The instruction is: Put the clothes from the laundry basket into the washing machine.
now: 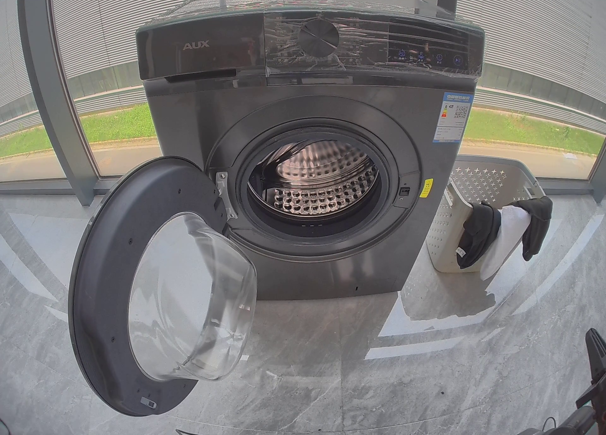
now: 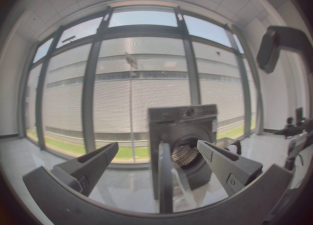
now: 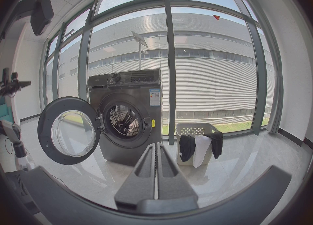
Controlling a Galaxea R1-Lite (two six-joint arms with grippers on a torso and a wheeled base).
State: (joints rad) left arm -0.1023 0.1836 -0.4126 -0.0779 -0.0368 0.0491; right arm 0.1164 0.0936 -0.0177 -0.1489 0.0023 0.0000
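Door: the washing machine (image 1: pixel 303 76) has its door (image 1: pixel 104 278) swung wide to our left, so we reckon the drum (image 1: pixel 319 181) is ready for loading.
Clothes: black and white clothes (image 1: pixel 505 237) hang over the laundry basket (image 1: pixel 486 181) rim, easy to grab.
Basket spot: on the floor (image 1: pixel 410 379), just beside the machine's right side, by the window edge.
Left end effector (image 2: pixel 157 145): spread, empty, well back from the machine.
Right end effector (image 3: pixel 156 147): pressed together, holding nothing.
Room: glossy grey marble-look floor, tall windows (image 1: pixel 536 26) behind.
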